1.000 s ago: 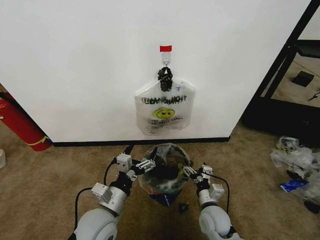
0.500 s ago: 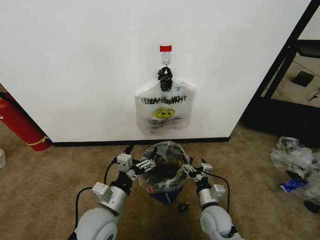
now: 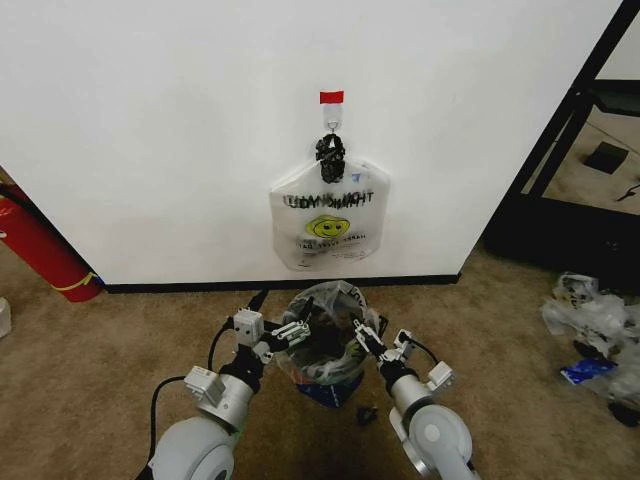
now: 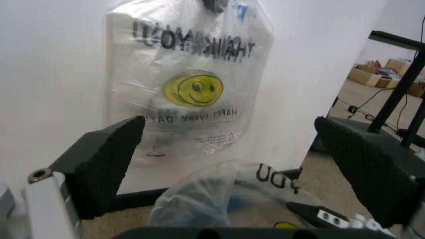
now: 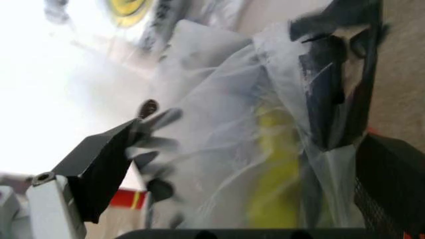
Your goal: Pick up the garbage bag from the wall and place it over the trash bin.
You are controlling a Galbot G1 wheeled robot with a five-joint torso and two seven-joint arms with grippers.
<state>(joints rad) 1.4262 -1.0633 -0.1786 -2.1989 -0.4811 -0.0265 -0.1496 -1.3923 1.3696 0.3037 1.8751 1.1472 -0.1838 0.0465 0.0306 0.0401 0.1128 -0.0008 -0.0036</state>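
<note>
Fitting the garbage bag (image 3: 325, 335) over the trash bin (image 3: 322, 385), low centre of the head view below the wall (image 3: 150, 130). My left end effector (image 3: 283, 334) stands wide at the bag's left edge; my right end effector (image 3: 368, 337), also wide, has film between its pads. Next move, I judge: drawing the film down around the rim.

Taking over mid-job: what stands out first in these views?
A white smiley "THANK YOU" bag hangs from the red-taped hook on the wall. Below it, the clear garbage bag drapes over the trash bin, with left gripper and right gripper flanking it, jaws open.
</note>
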